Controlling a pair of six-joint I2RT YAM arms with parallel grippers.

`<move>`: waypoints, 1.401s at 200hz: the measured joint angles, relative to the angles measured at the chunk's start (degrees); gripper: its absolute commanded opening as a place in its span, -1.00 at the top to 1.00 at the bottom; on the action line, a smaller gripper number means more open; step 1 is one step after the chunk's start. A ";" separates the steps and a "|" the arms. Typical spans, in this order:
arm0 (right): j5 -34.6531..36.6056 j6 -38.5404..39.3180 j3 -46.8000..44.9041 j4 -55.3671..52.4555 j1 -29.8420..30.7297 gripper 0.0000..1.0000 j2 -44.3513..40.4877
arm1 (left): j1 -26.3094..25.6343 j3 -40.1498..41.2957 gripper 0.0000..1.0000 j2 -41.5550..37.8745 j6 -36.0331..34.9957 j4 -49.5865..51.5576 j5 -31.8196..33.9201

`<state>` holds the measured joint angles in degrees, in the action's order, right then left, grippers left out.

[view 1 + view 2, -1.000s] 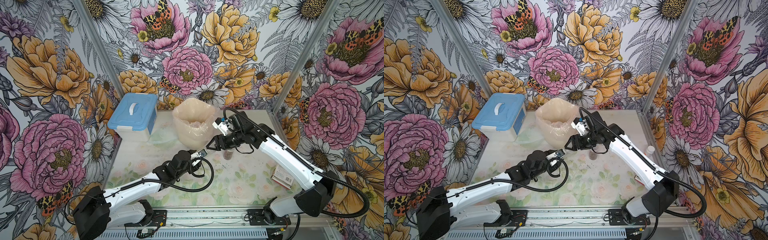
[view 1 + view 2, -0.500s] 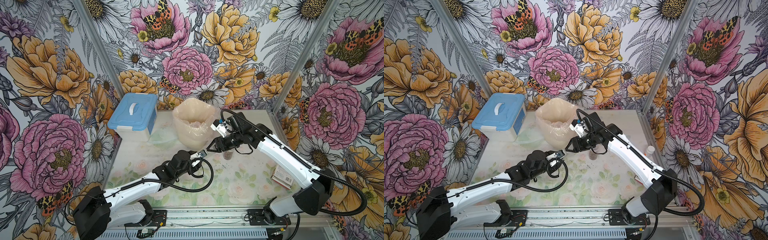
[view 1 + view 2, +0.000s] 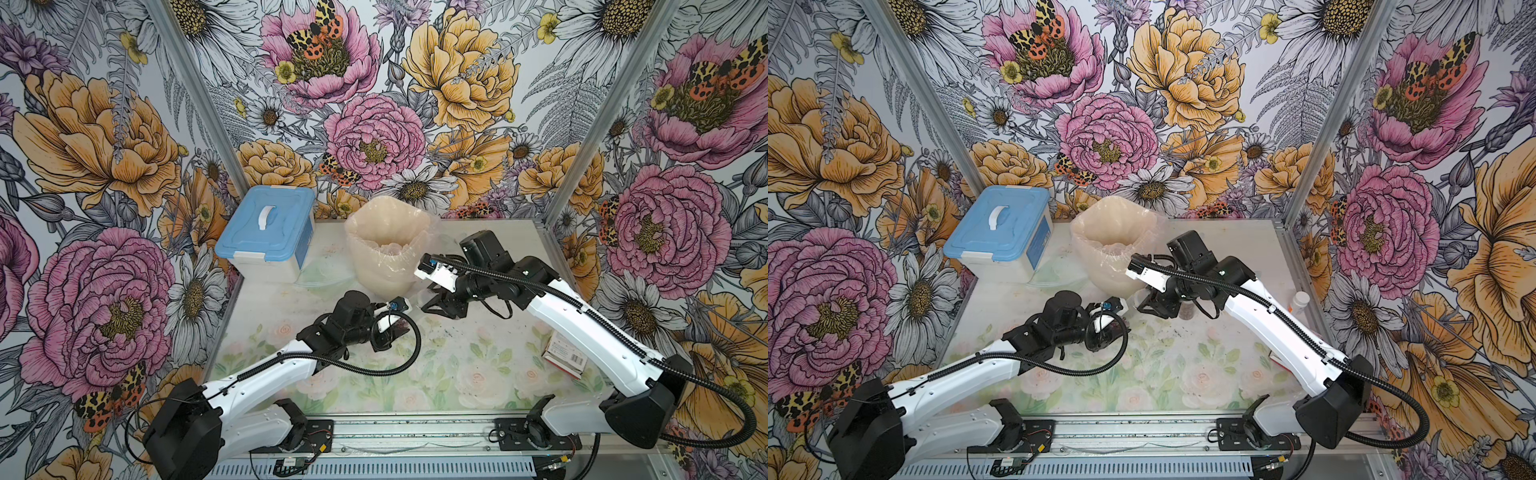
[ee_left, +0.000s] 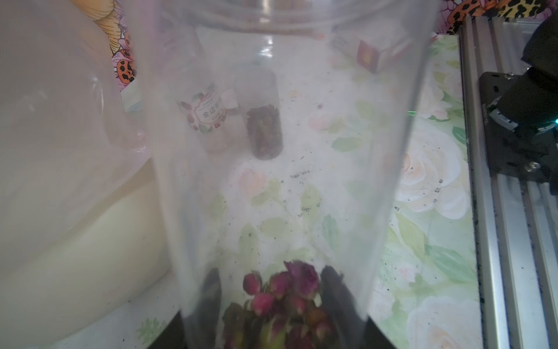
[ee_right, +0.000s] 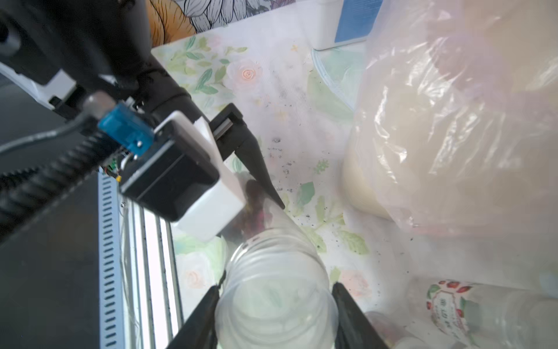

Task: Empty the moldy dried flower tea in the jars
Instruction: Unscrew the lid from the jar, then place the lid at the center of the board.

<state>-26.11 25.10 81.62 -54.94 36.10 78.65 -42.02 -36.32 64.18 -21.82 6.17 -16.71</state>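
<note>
A clear jar (image 5: 265, 235) is held tilted between my two grippers, lid end higher, well above the table. My left gripper (image 4: 271, 284) is shut on its base end, where the pink-red dried flower tea (image 4: 283, 296) is heaped. My right gripper (image 5: 275, 290) is shut on its translucent-white lid (image 5: 274, 314), one black finger on each side. In both top views the left gripper (image 3: 399, 328) and the right gripper (image 3: 436, 305) nearly meet in front of the bin. Two more jars stand behind them: a labelled one (image 4: 208, 117) and one with dark tea (image 4: 264, 130).
A bag-lined bin (image 3: 386, 253) stands just behind the grippers. A blue-lidded box (image 3: 266, 232) stands at the back left. A red-and-white carton (image 3: 563, 353) lies under my right arm. A white-capped bottle (image 3: 1299, 301) is by the right wall. Dark specks dot the tabletop.
My right gripper turned at the held jar and closed on its lid. The left arm and its jar have turned and shifted a little.
</note>
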 measured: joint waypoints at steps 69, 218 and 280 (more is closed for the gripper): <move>0.94 8.41 0.00 -1.20 0.09 0.67 0.00 | 0.26 -0.11 0.03 0.55 0.87 1.55 -0.94; 8.50 -10.69 -5.40 0.96 -0.52 0.70 -0.87 | 1.97 8.70 0.02 -15.98 7.67 -10.08 13.03; 15.50 -19.54 -14.32 10.54 5.09 0.63 0.13 | 7.10 10.56 0.02 -21.05 13.99 -12.94 15.47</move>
<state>-10.61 5.56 67.31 -44.40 41.19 78.78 -34.92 -25.76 43.13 -7.84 -6.76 -1.23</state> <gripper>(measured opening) 0.504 0.522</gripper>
